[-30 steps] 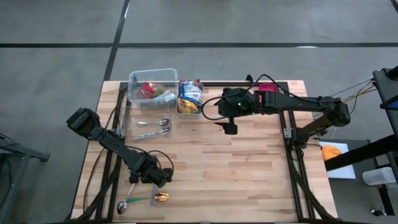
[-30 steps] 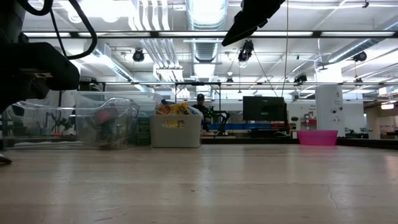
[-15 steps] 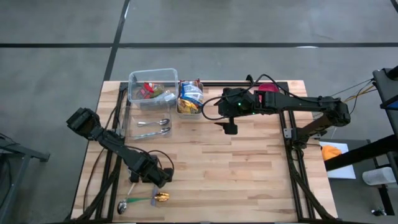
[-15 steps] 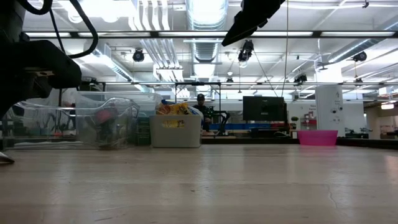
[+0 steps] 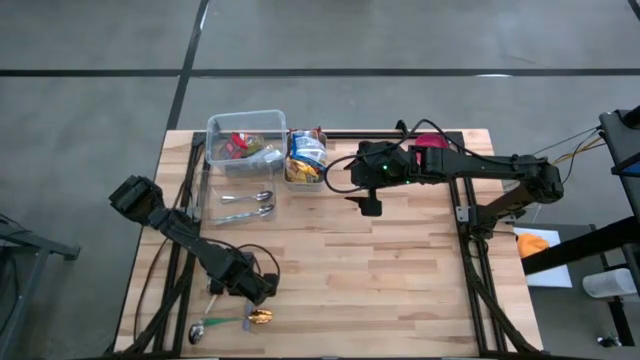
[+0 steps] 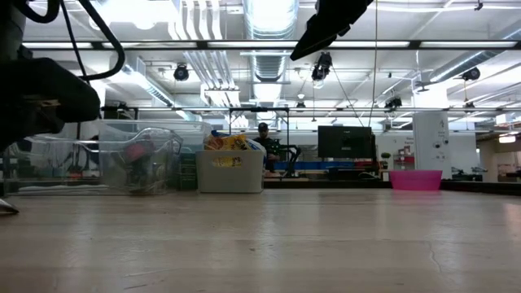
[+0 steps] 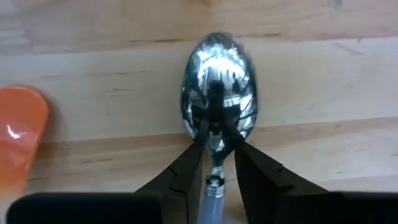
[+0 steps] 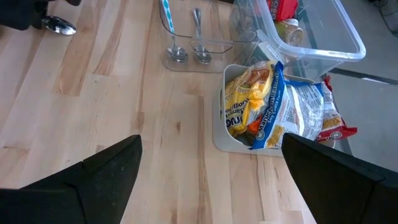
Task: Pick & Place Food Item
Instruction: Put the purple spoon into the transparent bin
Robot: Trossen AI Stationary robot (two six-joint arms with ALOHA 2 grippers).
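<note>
The left gripper [image 7: 217, 163] is low in the left part of the high view, close to the wooden table [image 5: 400, 270]. Its two dark fingers [image 7: 186, 177] pinch the thin neck of a shiny silver spoon [image 7: 217, 118]. The spoon's round bowl lies flat on the wood. A smooth orange thing [image 7: 18, 140] lies near the spoon.

The right gripper [image 8: 208, 180] hangs above the upper middle of the table. Its fingers are spread wide and hold nothing.

The food, yellow and blue snack bags [image 8: 280, 112], sits in a small grey tub [image 5: 303, 172] at the top of the table. A clear plastic box [image 5: 245, 140] stands just beside the tub. Two more silver spoons [image 5: 250, 205] lie in a clear tray near the box.
</note>
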